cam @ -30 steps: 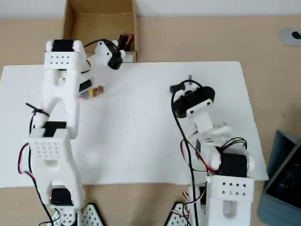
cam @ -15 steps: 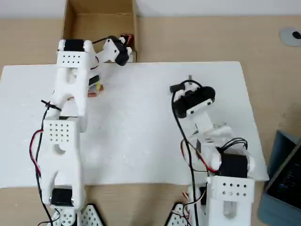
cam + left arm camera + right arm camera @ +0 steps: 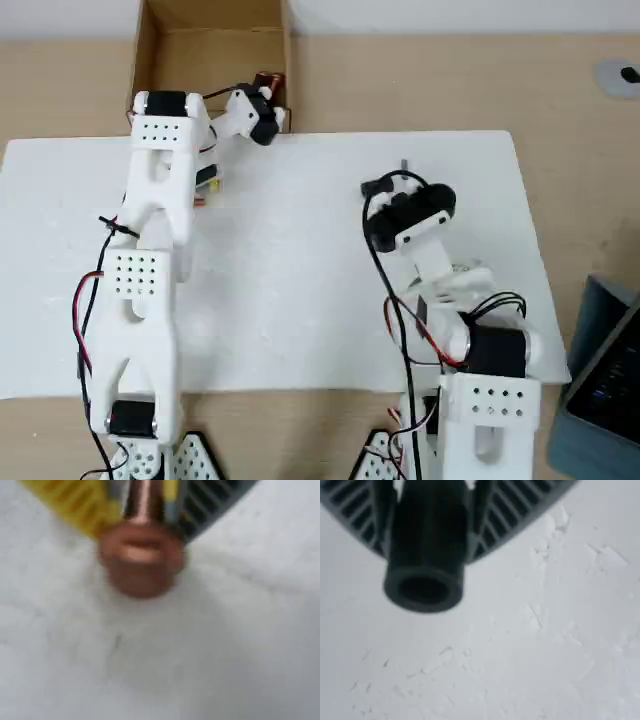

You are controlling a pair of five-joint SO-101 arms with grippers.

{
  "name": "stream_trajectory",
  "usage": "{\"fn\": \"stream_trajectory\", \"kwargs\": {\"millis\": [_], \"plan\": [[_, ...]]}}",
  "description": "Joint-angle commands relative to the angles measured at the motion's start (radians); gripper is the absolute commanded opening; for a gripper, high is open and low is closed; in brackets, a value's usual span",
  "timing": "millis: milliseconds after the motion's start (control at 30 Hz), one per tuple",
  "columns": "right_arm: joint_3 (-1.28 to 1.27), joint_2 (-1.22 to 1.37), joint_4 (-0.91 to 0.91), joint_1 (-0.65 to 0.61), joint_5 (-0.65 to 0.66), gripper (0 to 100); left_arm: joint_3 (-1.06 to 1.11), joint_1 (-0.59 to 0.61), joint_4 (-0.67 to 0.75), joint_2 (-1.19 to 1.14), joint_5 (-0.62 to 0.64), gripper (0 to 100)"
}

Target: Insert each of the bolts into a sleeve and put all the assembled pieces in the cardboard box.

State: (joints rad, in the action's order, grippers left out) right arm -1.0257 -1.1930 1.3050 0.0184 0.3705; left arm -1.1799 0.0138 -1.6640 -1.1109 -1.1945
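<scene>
Both pincers clenched — left pincer (image 3: 145,497) on a copper bolt (image 3: 141,562), right pincer (image 3: 427,510) on a black sleeve (image 3: 424,582).

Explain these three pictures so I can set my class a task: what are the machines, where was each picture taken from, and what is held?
These are two white robot arms, the left arm and the right arm, side by side at a table. One picture looks down from above; the other two come from cameras on the arms' wrists, close to the jaws. A white sheet lies on the table, with a cardboard box at its far edge and a copper-coloured piece at the box's near corner. The left arm's jaws grip a copper bolt; the right arm's grip a black sleeve.
</scene>
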Motion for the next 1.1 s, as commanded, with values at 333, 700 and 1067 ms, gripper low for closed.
{"fn": "stream_trajectory", "kwargs": {"millis": [333,700,1067], "plan": [[0.030,-0.022,-0.014,0.007,-0.002,1.2,-0.032,-0.005,-0.026,0.104,0.130,0],[0.102,-0.022,0.060,0.013,-0.002,1.1,-0.031,-0.055,-0.086,0.414,0.522,0],[0.260,-0.022,0.058,0.012,-0.198,1.0,-0.023,-0.052,-0.087,0.700,0.726,0]]}}
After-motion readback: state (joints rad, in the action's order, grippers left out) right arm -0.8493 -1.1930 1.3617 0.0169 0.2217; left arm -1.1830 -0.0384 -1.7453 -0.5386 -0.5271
